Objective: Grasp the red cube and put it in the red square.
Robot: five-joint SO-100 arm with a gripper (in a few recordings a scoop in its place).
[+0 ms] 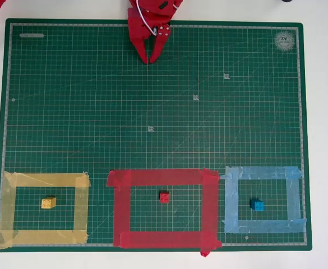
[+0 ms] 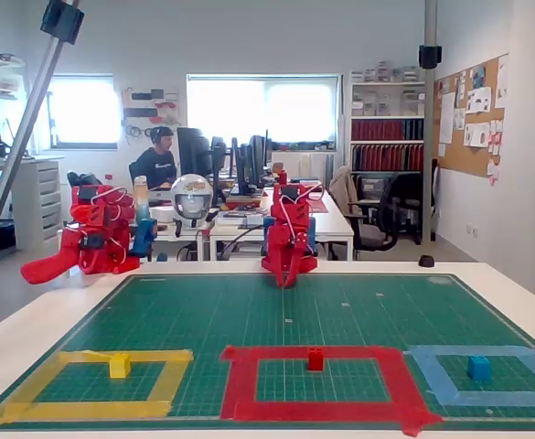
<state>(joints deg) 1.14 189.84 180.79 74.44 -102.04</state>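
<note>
The red cube rests on the mat inside the red square, near its middle. My red gripper hangs at the far edge of the green mat, well away from the cube, fingertips together and pointing down at the mat. Nothing is held between its fingers.
A yellow block sits inside a yellow tape outline at the left. A blue block sits inside a light blue tape outline at the right. The green cutting mat covers the white table. A person sits at desks far behind.
</note>
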